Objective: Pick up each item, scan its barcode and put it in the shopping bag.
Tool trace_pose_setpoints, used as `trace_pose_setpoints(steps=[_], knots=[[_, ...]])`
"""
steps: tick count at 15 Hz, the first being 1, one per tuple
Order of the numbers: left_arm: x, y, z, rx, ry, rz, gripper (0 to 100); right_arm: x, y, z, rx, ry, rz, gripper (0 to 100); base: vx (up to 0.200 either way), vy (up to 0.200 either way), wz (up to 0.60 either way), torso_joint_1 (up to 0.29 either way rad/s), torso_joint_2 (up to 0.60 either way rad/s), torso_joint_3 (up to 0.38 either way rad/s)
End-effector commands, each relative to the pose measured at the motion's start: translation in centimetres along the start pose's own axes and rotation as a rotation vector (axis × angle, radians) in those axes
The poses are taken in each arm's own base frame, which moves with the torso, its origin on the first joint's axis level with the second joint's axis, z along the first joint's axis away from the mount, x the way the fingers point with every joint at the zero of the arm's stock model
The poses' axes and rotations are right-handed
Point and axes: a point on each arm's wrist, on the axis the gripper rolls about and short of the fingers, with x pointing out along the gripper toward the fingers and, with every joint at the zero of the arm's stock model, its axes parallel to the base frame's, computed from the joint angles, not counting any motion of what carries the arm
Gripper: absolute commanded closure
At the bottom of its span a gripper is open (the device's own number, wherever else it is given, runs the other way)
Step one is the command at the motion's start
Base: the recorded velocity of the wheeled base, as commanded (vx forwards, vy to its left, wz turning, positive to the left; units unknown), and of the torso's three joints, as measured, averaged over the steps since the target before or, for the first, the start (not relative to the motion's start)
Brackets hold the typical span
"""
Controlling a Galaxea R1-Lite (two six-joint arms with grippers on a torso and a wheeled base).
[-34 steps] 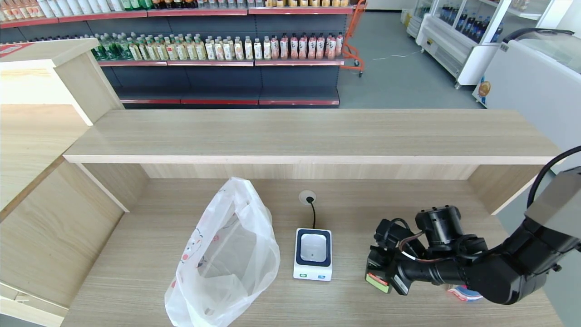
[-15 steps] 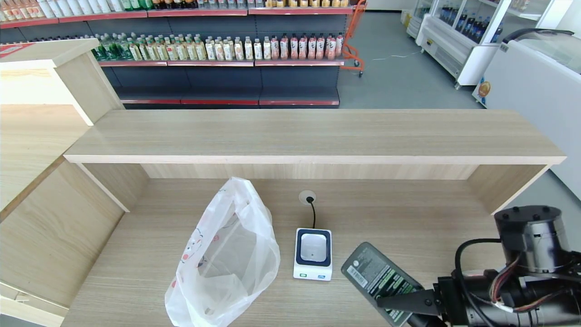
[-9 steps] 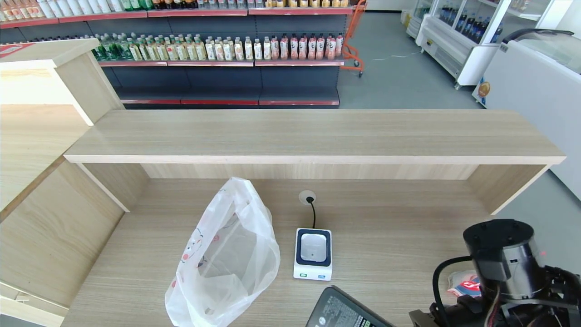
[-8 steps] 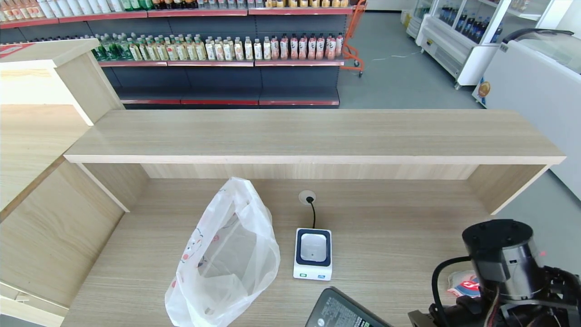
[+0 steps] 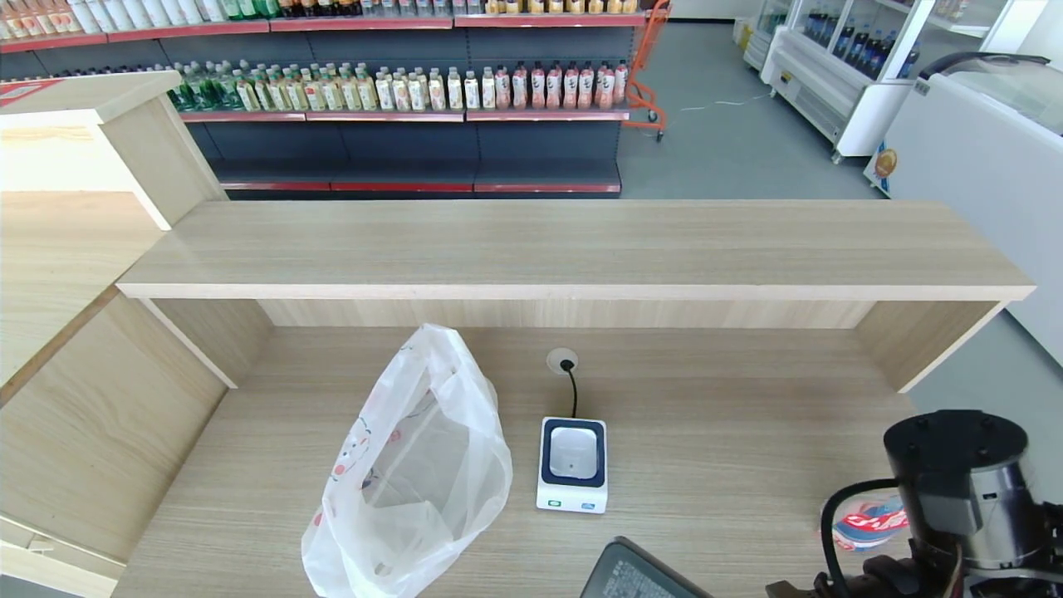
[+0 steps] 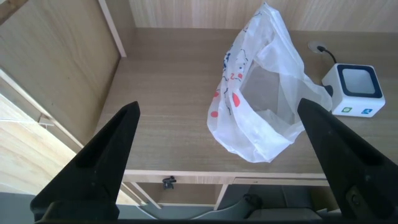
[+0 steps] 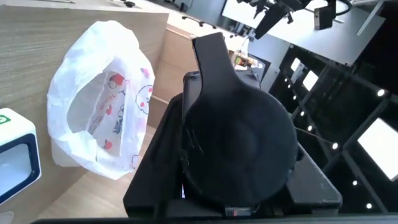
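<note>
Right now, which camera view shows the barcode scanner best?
The head view: the barcode scanner stands whole on the counter, window up, beside the shopping bag. The left wrist view shows it too, farther off, past the bag. The right wrist view shows only a cut-off corner.

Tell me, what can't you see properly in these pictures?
- Head view: the dark packet is cut off by the bottom edge, so its barcode cannot be seen.
- Head view: the red and blue packet is partly hidden behind the right arm.
- Head and left wrist views: the bottom of the shopping bag is unclear through crumpled plastic.
- Head view: the front lights of the scanner are too small to read.
</note>
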Motion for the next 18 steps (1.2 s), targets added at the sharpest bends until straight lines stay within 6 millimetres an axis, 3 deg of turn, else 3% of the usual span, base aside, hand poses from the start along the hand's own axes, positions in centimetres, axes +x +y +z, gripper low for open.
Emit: trace_pose_setpoints(steps=[1, 5, 18], knots=[[0.0, 0.0, 0.0, 0.000, -0.001, 0.001, 0, -0.8, -0.2, 0.0, -0.006, 0.032, 0.010, 100, 0.000, 0.000, 0.00, 0.000, 0.00, 0.000], [0.0, 0.0, 0.0, 0.000, -0.001, 0.000, 0, -2.0, 0.8, -0.5, 0.027, 0.069, 0.006, 100, 0.000, 0.000, 0.00, 0.000, 0.00, 0.000], [0.0, 0.0, 0.0, 0.000, -0.001, 0.000, 0, -1.8, 1.0, -0.6, 0.035, 0.062, 0.006, 100, 0.000, 0.000, 0.00, 0.000, 0.00, 0.000]])
